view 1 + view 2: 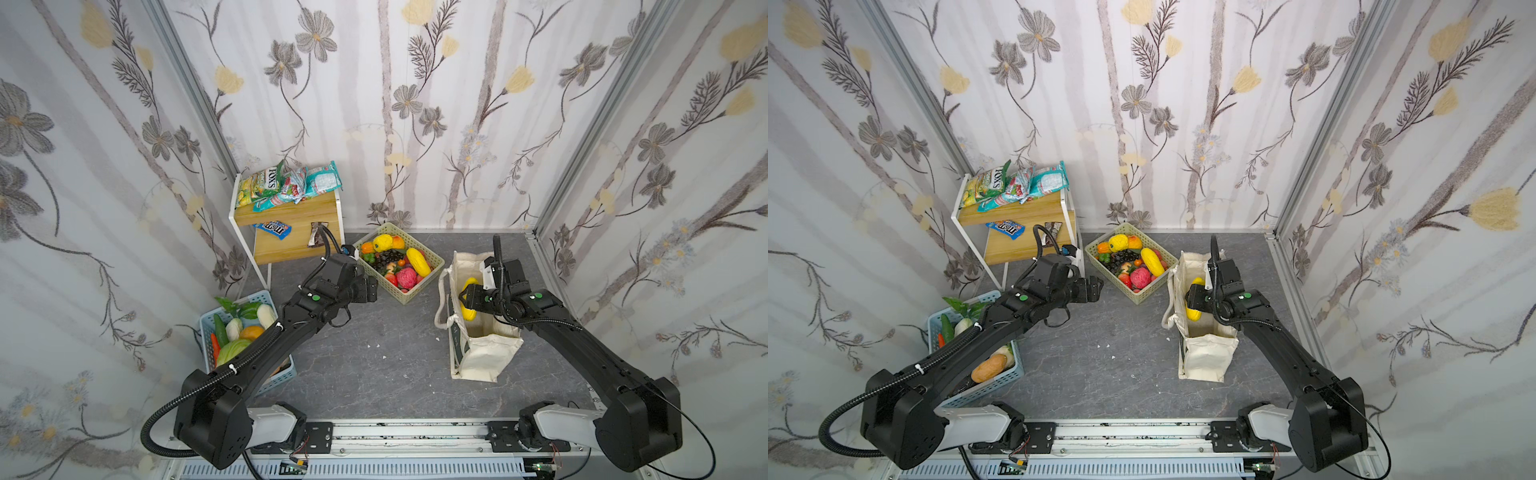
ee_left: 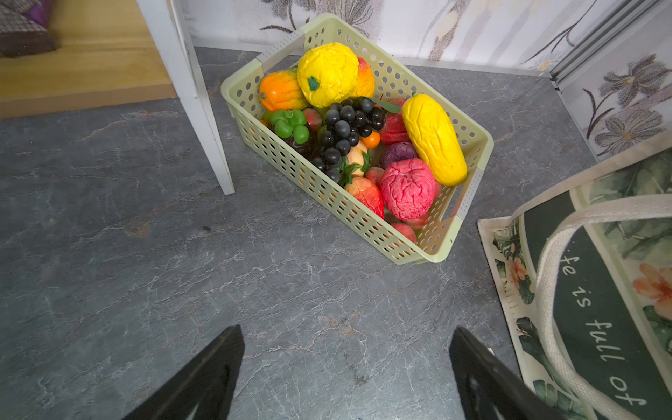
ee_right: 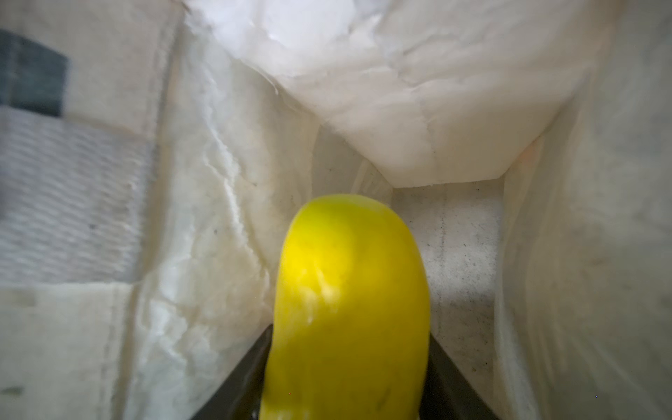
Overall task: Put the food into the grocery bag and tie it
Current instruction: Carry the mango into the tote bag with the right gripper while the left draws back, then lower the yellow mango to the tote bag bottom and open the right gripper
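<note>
Inside grocery bag (image 1: 486, 357) mouth, R gripper (image 1: 466, 300) has jaws part-closed on yellow mango (image 3: 349, 291), long axis across fingers above bare bag floor, so drop looks straight down; L gripper (image 2: 347, 331) empty, jaws wide, nr fruit basket (image 2: 320, 185).

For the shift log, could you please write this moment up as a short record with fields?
Right gripper: shut on a yellow mango, lowered into the bag's mouth
Left gripper: fingers open, empty, over bare tabletop
Grocery bag: upright, open, handles untied
Beige basket: second mango, grape bunch, pink knobbly ball, other fruit
Shelf: FOX'S packet on top, brown bar wrapper below
Blue basket: vegetables
</note>
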You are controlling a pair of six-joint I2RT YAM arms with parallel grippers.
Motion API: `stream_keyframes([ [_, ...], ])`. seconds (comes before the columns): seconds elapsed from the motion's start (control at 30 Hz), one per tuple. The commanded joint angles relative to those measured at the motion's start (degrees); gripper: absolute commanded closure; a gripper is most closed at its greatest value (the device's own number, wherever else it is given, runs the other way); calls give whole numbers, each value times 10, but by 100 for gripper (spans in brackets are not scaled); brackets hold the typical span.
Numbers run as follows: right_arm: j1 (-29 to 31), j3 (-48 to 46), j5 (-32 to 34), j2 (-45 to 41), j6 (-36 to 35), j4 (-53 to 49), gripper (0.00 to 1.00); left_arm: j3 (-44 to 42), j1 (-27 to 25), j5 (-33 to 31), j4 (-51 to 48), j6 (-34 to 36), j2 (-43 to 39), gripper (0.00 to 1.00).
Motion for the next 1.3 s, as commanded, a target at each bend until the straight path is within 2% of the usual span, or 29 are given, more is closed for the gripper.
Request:
stream_keyframes([
  [0.0, 3, -12, 19, 9, -5, 15, 44, -5, 2, -12, 13, 3, -6, 9],
  [0.37, 4, -48, 26, 47, -4, 58, 43, -8, 3, -14, 13, 2, -10, 9],
  [1.27, 3, -66, 5, 192, 18, 201, 42, -3, 3, -25, -5, 4, -18, 9],
])
